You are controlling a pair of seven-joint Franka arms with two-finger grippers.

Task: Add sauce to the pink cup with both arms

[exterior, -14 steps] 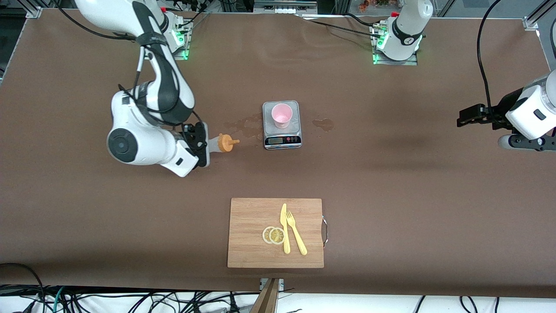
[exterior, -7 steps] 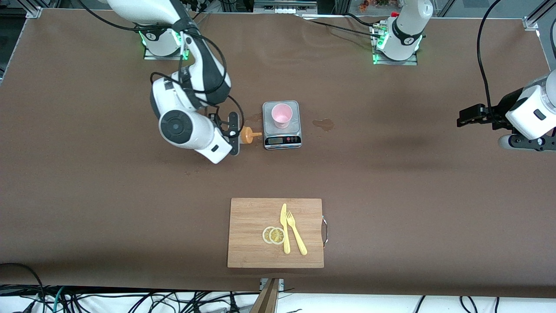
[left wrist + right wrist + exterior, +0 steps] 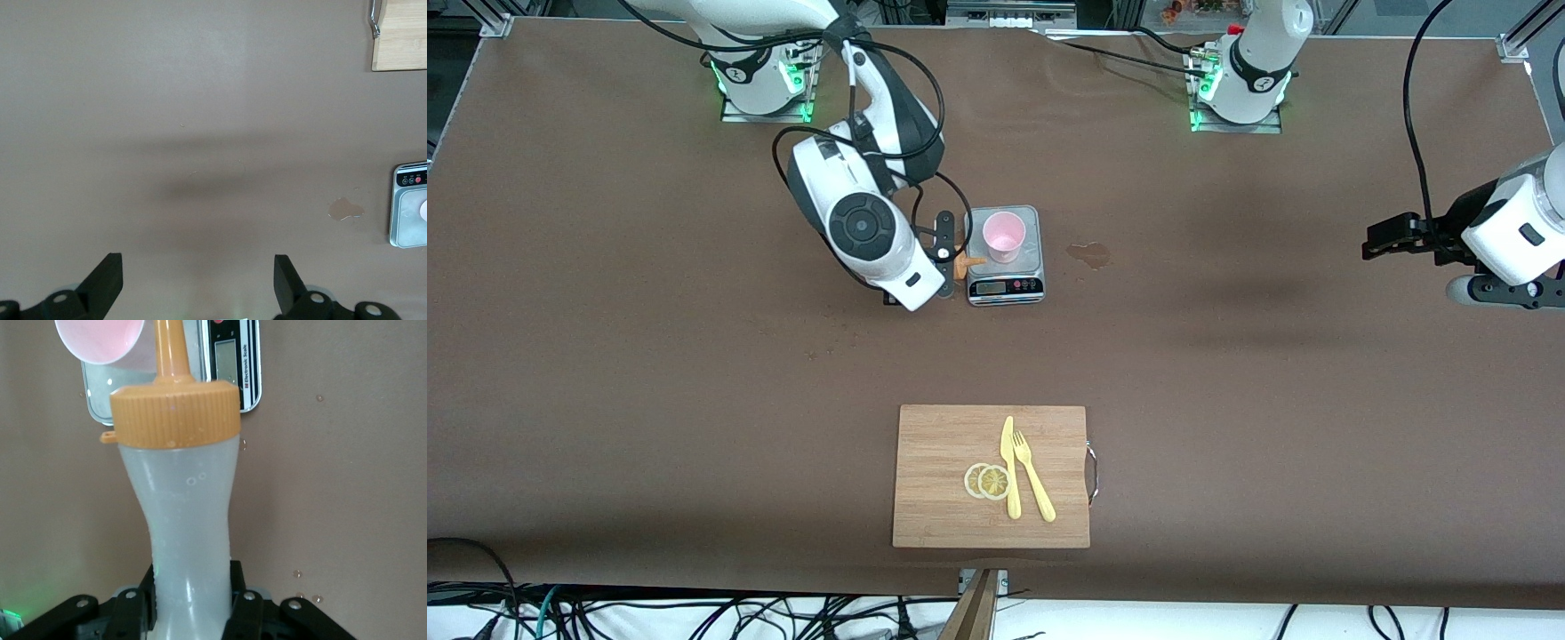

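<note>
On the counter (image 3: pixel 1227 373) sits one pink cup (image 3: pixel 1003 236); right gripper (image 3: pixel 193 600) jaws grip one sauce (image 3: pixel 187 513); left gripper (image 3: pixel 198 283) waits, jaws apart.

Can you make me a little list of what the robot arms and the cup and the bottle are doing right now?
right gripper: shut on the sauce bottle, held tipped beside the scale
bottle nozzle: points toward the pink cup
pink cup: upright on the scale
left gripper: open, waiting over bare table at its own end
cutting board: nearer the camera, untouched
</note>
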